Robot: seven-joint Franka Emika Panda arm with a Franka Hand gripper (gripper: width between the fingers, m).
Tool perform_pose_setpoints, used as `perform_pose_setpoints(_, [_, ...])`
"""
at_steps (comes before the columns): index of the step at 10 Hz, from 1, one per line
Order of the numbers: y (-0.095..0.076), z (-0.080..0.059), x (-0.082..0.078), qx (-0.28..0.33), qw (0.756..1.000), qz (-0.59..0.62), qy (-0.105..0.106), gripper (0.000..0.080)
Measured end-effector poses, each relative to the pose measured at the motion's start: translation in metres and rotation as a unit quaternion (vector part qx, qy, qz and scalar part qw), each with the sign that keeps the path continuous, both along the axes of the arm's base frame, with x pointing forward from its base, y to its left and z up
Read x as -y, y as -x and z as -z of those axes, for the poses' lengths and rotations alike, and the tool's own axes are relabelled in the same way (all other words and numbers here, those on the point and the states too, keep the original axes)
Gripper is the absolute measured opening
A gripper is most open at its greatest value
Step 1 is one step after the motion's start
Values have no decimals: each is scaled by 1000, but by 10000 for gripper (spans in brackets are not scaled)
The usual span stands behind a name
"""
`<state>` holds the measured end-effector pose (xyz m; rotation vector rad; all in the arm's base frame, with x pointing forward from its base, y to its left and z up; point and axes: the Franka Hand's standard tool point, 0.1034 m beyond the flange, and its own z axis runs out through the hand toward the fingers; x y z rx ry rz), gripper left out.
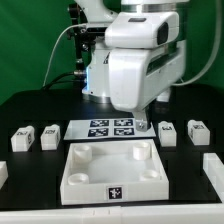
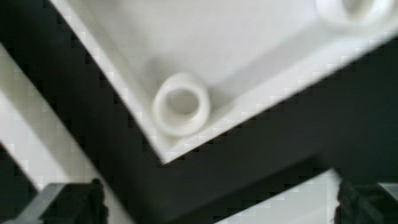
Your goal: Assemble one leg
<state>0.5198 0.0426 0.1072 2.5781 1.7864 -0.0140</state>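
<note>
Several small white legs with marker faces stand on the black table: two at the exterior view's left (image 1: 21,140) (image 1: 49,133) and two at its right (image 1: 167,132) (image 1: 197,130). The large white square panel (image 1: 110,170) with round corner sockets lies in front. My gripper (image 1: 142,121) hangs over the panel's near right corner. In the wrist view my gripper (image 2: 217,205) is open and empty, with its dark fingertips (image 2: 63,200) far apart. A corner of the panel (image 2: 267,60) with one round socket (image 2: 180,103) lies beyond them. No leg shows in the wrist view.
Another white part sits at the table's right edge (image 1: 214,172) and one at the left edge (image 1: 3,172). The arm's white body (image 1: 140,60) fills the upper middle of the exterior view. A green wall stands behind.
</note>
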Motion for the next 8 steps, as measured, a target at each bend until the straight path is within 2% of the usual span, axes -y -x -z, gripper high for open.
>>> perform_pose_setpoints(1, [22,9,12,-1,997,-76,-1,650])
perform_pose_setpoints(2, [38,24,30,-1,989,-145,-3,650])
perform_pose_setpoints(3, [53,40,49,-9,977,-211,-8,650])
perform_pose_setpoints(4, [59,51,59,-16,968,-250,-11,650])
perform_pose_setpoints(6, [66,73,58,-20,968,-250,-17,650])
perform_pose_setpoints(8, [71,86,49,-30,976,-214,-21,650])
